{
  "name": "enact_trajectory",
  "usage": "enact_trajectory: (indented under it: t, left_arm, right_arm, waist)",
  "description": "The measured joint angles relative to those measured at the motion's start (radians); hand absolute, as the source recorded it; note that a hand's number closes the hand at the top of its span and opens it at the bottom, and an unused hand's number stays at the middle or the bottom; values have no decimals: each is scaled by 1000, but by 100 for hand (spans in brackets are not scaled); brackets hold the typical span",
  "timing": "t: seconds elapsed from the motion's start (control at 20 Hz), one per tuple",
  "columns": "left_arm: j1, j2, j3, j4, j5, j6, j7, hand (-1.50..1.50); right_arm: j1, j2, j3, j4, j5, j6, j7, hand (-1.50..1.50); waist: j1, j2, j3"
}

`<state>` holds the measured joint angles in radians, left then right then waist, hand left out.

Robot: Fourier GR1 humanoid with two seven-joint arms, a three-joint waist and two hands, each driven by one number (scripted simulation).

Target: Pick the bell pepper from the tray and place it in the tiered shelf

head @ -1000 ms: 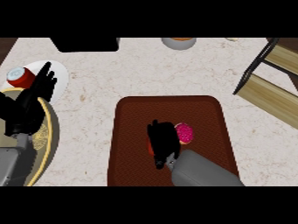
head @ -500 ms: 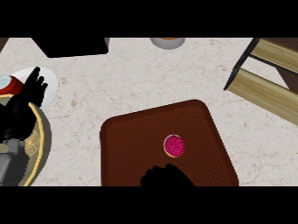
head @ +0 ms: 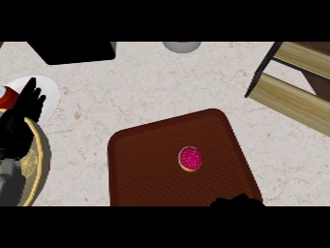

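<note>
Tray [head: 146, 160]: dark brown, lower centre of frame
Donut [head: 189, 158]: pink-red, lying on the tray, right of its middle
Tiered shelf [head: 303, 87]: wooden, upper right
Right hand [head: 237, 200]: only a dark tip at bottom edge; fingers cannot be told
Left hand [head: 16, 121]: far left, fingers straight, over a white plate [head: 50, 94]

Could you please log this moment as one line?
phase: post-grasp | right hand: low edge | left hand: resting open | pink round item: on brown tray
</note>
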<state>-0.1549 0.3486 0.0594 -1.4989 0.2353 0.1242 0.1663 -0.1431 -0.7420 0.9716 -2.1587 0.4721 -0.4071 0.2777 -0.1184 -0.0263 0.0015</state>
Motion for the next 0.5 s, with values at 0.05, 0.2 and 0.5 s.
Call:
enact_trajectory:
  t: [0.05, 0.2, 0.5]
  left_arm:
    - [2, -2, -3, -4, 0, 0, 0, 0]
    - [2, -3, -6, -12, 0, -2, -3, 0]
    - [8, -3, -15, -31, 6, -14, -3, 0]
  right_arm:
    - [22, -46, -32, -54, -23, -9, 1, 150]
    - [77, -173, -153, -188, -96, -36, 10, 150]
    - [157, -352, -428, -225, -242, -84, -2, 150]
  waist:
    - [2, 2, 0]
    - [10, 8, 1]
    - [30, 16, 2]
